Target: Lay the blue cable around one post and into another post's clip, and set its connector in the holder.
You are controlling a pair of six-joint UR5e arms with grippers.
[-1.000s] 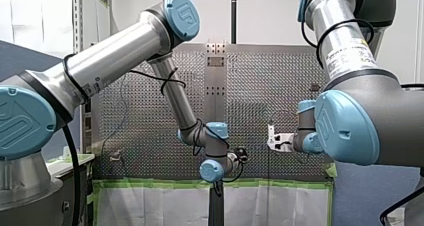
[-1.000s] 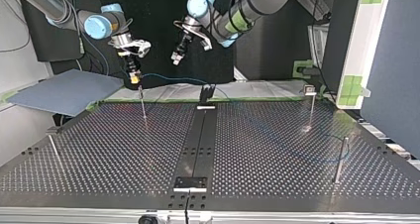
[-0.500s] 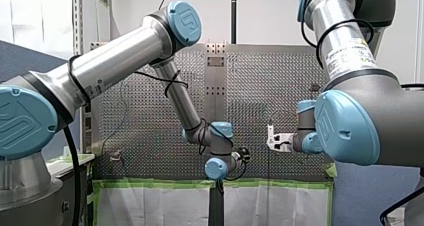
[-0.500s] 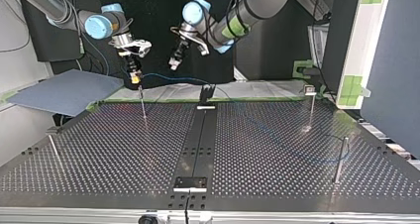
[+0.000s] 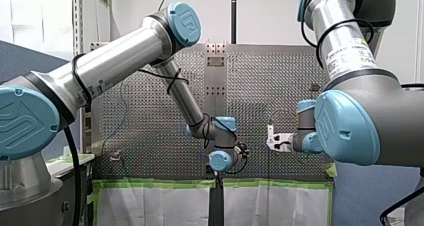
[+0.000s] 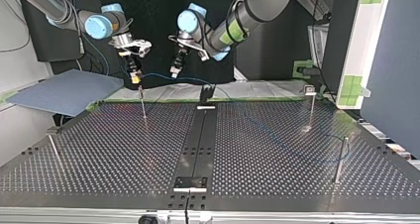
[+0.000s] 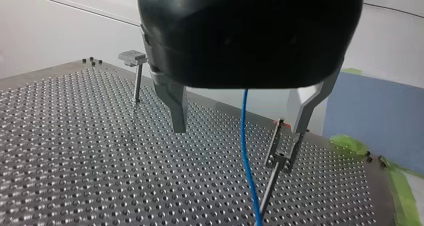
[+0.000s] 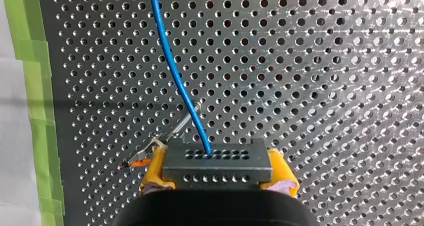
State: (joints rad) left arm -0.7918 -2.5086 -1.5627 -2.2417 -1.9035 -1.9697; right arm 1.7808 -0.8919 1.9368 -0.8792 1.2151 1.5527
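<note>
Currently my right gripper (image 6: 133, 77) is clamping the connector (image 8: 217, 161) just above the post (image 6: 143, 105), and the blue cable (image 7: 244, 136) is stretching sideways from that post, under my left gripper (image 6: 174, 71), which is hovering with fingers spread.

Green tape (image 5: 150, 183) edges the perforated table (image 6: 272, 149) beside a blue-grey board (image 6: 64, 91).
</note>
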